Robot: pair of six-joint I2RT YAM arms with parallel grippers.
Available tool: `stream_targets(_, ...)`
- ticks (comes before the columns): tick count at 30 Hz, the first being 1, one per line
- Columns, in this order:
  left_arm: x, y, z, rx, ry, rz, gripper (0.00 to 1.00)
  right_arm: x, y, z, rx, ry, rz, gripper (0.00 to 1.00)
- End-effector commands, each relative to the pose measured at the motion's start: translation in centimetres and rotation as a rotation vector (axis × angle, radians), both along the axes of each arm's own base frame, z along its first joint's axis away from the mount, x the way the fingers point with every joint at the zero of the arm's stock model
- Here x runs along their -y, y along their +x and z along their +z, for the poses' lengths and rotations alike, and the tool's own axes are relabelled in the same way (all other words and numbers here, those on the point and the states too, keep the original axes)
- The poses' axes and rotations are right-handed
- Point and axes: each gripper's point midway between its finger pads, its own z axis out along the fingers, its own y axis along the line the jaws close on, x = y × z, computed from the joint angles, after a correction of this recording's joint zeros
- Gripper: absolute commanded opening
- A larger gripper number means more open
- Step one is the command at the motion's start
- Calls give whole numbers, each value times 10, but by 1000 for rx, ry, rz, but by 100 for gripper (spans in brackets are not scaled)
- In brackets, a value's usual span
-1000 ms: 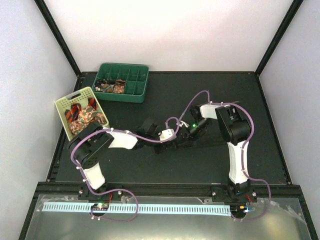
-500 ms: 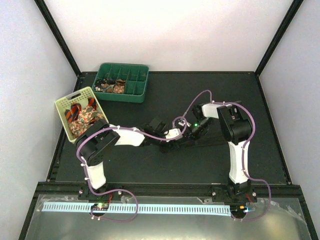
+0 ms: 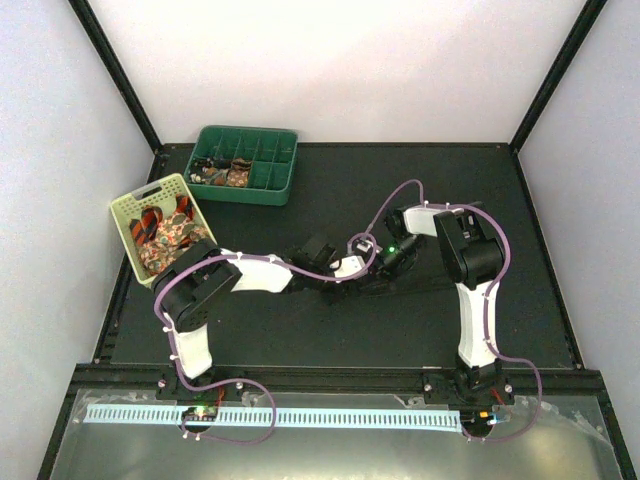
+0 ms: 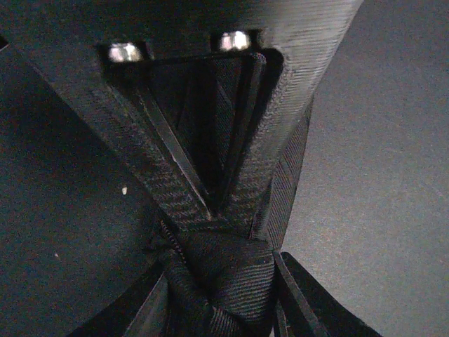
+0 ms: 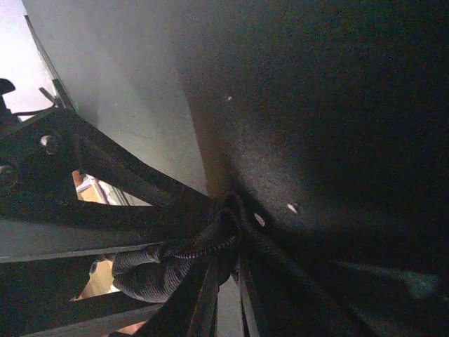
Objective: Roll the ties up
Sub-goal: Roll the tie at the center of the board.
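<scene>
One dark tie (image 4: 224, 277), gripped twice.
The left gripper (image 4: 212, 214) clamps its rolled end; the right gripper (image 5: 235, 228) pinches the strip.

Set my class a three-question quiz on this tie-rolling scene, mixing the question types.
1. True or false: the basket holds ties.
2. The tray is: A red, B green, C blue.
3. Fill in: the tie seen in both wrist views is very ___.
Key: 1 true; 2 B; 3 dark.
</scene>
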Motion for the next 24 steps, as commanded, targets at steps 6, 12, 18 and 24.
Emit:
stream_targets(6, -17, 9, -14, 15, 143, 106, 25, 15, 18, -4, 89, -74, 20, 21)
stream_targets(12, -27, 8, -23, -35, 197, 166, 23, 2, 12, 24, 18, 35, -34, 27)
stream_targets(18, -24, 11, -28, -55, 214, 180, 23, -12, 8, 21, -27, 68, -39, 33)
stream_targets(24, -25, 10, -32, -61, 224, 176, 24, -15, 10, 9, -54, 74, -28, 32)
